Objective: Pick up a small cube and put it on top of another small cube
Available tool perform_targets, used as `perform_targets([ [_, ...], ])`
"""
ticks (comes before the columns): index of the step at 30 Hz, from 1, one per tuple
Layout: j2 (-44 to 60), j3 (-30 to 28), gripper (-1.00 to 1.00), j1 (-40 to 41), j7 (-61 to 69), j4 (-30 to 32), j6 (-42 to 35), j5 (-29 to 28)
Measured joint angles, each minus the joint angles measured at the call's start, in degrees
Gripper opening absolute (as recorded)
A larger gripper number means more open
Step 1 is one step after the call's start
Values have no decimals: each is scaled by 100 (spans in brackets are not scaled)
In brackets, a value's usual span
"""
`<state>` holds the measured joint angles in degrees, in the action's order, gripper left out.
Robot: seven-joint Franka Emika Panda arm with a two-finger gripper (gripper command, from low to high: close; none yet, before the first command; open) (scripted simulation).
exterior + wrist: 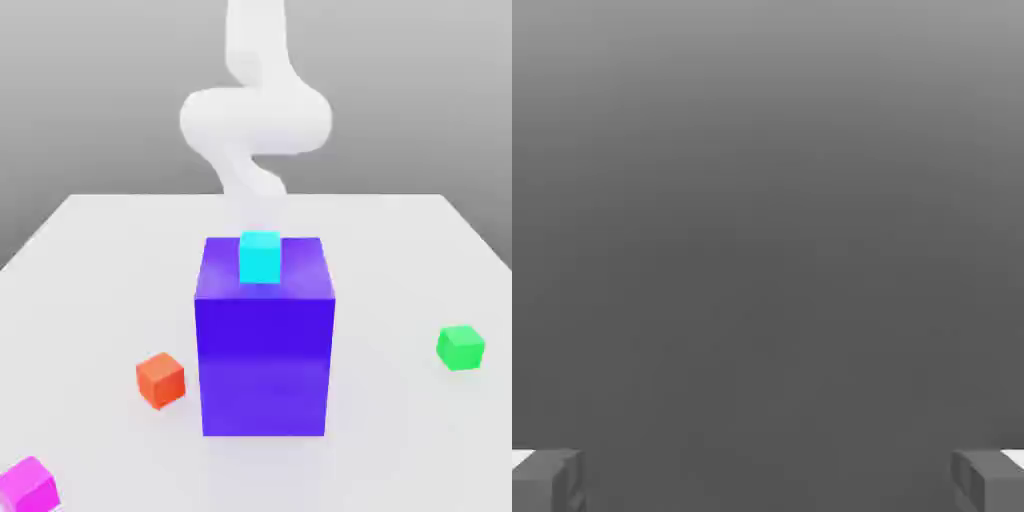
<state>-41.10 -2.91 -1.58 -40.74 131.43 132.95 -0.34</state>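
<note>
Simulated tabletop scene, computer-rendered: pale, bare-surfaced table against plain gray gradient backdrop; smooth white robot arm above flat-colored block and cubes.

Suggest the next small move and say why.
Probably lift the open end effector slightly and ease it toward the magenta cube: that cube lies on the table, off at the exterior view's lower left, while the arm stands behind the blue block.

You saw a smooth, faintly glossy tabletop, a slightly shiny blue-purple block, and a smooth, matt magenta cube near the tabletop's edge.
</note>
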Motion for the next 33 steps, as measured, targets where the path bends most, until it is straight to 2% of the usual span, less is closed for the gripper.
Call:
perform_targets([
  [9, 1696, -1107, 0, -473, 2082, -127, 426, 186],
  [18, 3433, -1965, 0, -599, 4520, -256, 825, 919],
  [26, 5025, -2076, 0, -89, 6739, -384, 1141, 1653],
  [33, 6315, -1924, 0, 564, 8354, -474, 1486, 1825],
])
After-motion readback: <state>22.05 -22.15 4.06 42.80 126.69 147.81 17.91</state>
